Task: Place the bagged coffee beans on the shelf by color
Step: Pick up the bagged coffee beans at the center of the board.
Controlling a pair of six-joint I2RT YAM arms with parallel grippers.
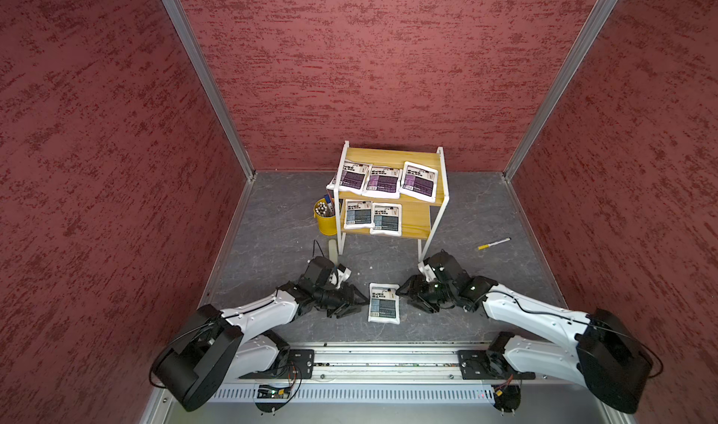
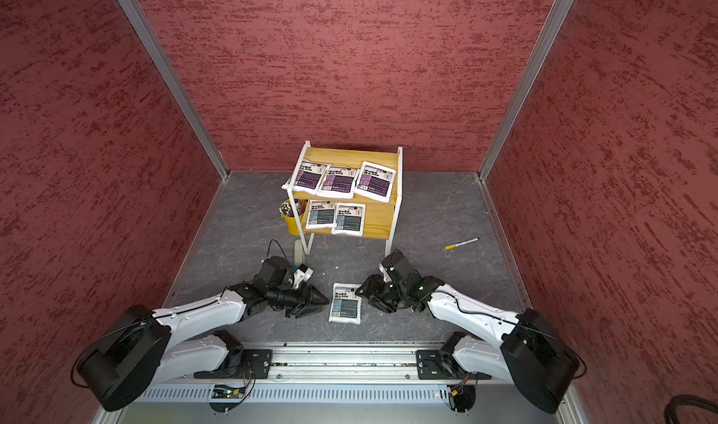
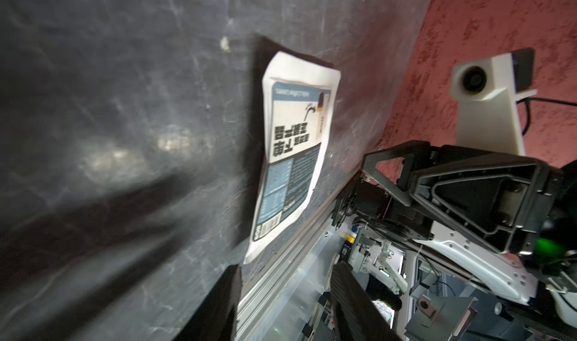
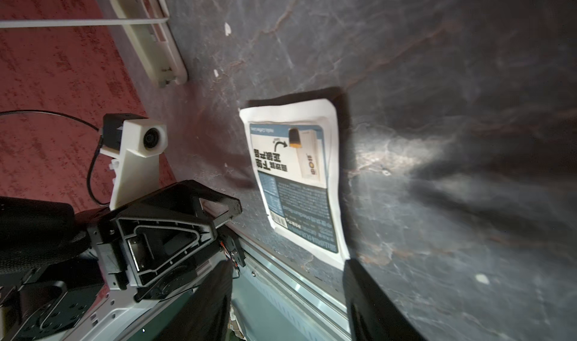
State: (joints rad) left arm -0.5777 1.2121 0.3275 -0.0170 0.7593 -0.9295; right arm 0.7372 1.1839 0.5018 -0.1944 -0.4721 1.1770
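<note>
**Last grey-blue pouch on the table, both pincers open beside it**

Both top views, lower centre of frame, left to right:
- left pincer [image 1: 359, 303]: open and empty, tips just beside the pouch's left edge
- grey-blue pouch [image 1: 384, 303]: flat on the table [image 1: 272, 228], label up
- right pincer [image 1: 404, 296]: open and empty, tips at the pouch's upper right corner; contact cannot be told

Wrist views agree. The fingers [image 3: 215, 308] stand apart with nothing between them, and it is the same on the right [image 4: 371, 305].

The shelf [image 1: 388, 154] is at frame centre, above the pouch. Three purple pouches [image 1: 382, 181] lie across its upper board. The lower board [image 1: 413, 220] carries two grey-blue pouches [image 1: 357, 214] at left and middle; its right part is bare.

Judgement: the step in hand is the grasp of the one pouch not yet shelved, and the bare right part of the lower board is its place.

How to do it well:
- Pouch looks flat and limp, so come in low and pinch the sealed rim, not the filled belly.
- Left pincer can brace the far edge so the pouch does not slide.
- Lift well clear before moving up-frame, since a sagging pouch may catch the lower board's front edge.
- Lay it beside the middle grey-blue pouch without nudging it
</note>
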